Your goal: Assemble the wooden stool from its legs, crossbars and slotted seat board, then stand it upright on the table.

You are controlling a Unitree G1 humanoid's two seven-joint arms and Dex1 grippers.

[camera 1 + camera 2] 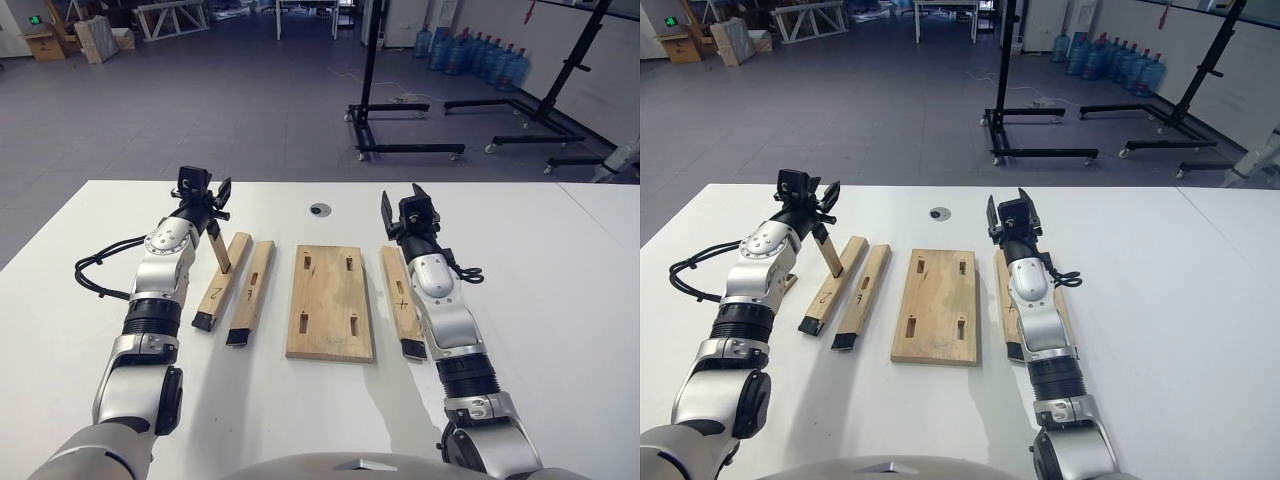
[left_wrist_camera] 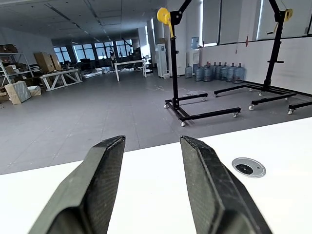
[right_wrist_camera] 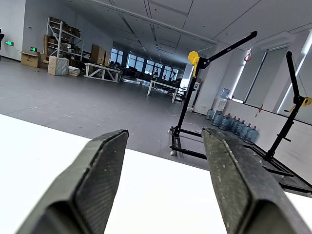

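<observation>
My left gripper (image 2: 152, 142) has its jaws apart with nothing between them, only bare table (image 1: 560, 300) and the room past the tips. My right gripper (image 3: 165, 132) is the same: jaws spread, holding nothing. Both hang above the far half of the table, one on each side of the parts.

Just below my left wrist a thin crossbar (image 1: 220, 248) stands tilted, its lower end on the outer left leg (image 1: 218, 288). I cannot tell whether it is seated in a slot there or merely leaning. A second leg (image 1: 250, 292) lies flat just beside the first. The seat board (image 1: 330, 302) lies flat in the middle, all four slots open and unfilled. On its other side a further leg (image 1: 402, 300) lies flat, partly under my right forearm, and more wood may be hidden beneath the arm.

By my reckoning the job has barely begun. At most one crossbar is started. No leg is in the board, nothing is joined into a frame, and the stool has yet to be stood upright.
</observation>
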